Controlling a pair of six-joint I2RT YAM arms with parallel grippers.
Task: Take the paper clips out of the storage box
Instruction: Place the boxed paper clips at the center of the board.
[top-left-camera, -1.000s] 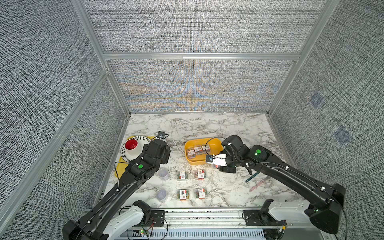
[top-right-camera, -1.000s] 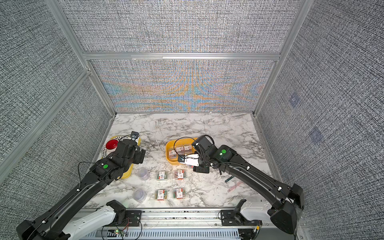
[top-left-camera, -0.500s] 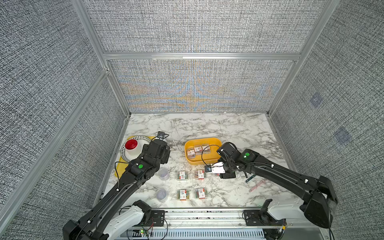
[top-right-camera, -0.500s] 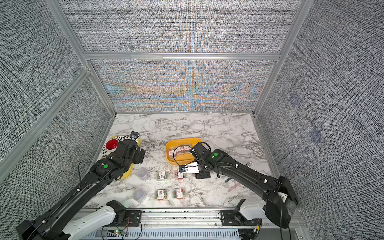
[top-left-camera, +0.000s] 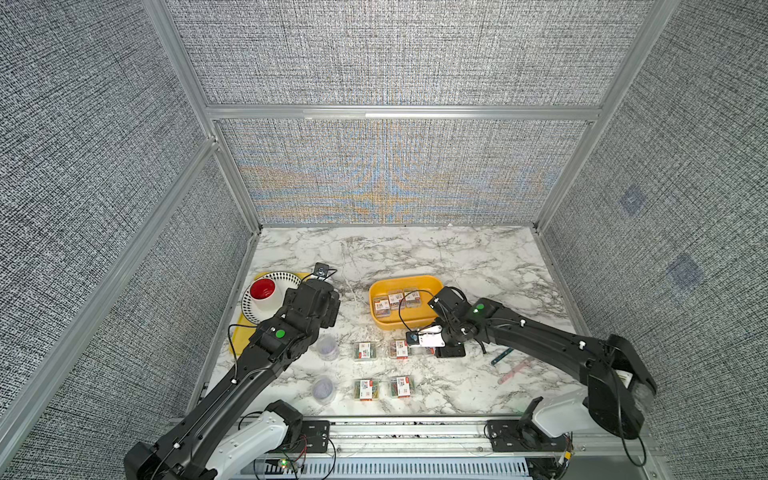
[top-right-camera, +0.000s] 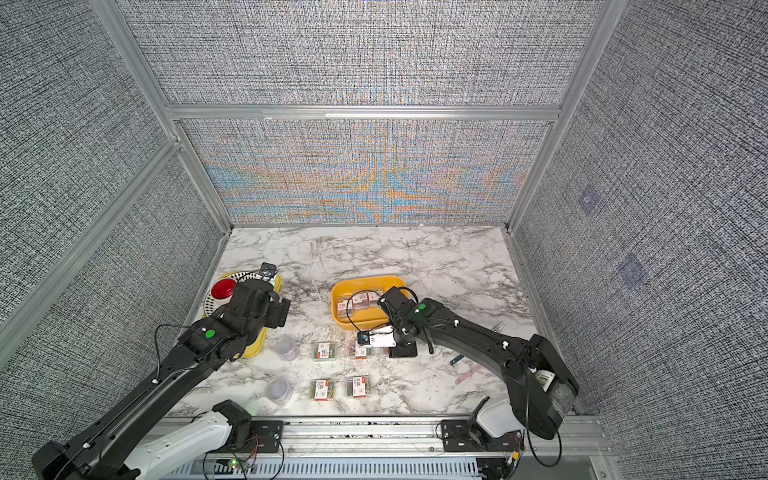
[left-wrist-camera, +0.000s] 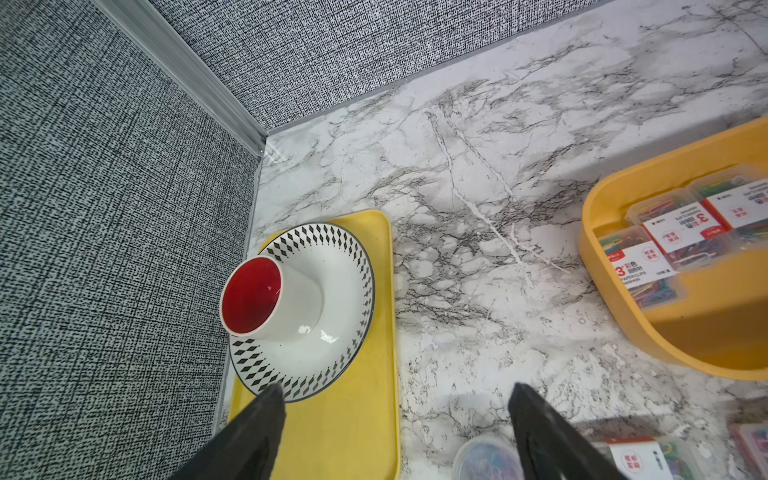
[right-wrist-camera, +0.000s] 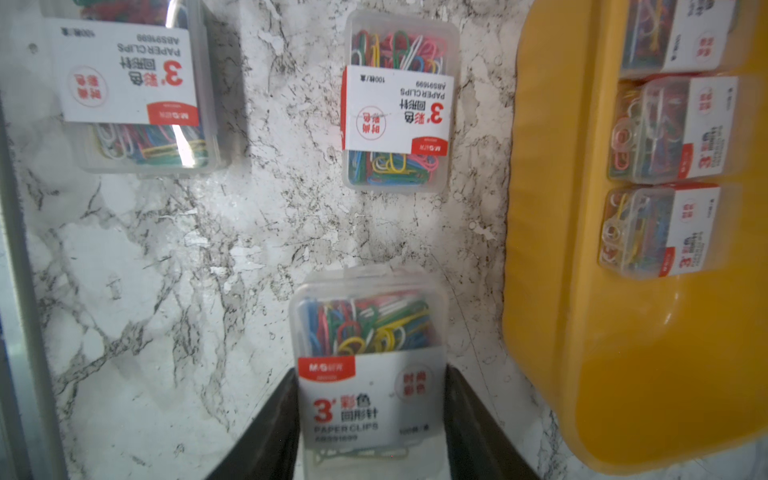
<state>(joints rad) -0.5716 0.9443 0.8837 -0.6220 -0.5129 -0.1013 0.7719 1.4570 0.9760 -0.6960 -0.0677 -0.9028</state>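
Black right gripper (right-wrist-camera: 370, 384), low, clamps a clip case (right-wrist-camera: 368, 322).

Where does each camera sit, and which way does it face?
Top views: high above the arms' bases, looking down at the table; left arm and right arm show.
Left wrist: on the left arm, facing the cup; the open left tool shows.
Right wrist: on the right arm, facing the table; the right tool shows, shut on a clip case.
Shared: both wrist views show the storage box.

Both top views high, downward, share table (top-left-camera: 415, 257); wrist views close.
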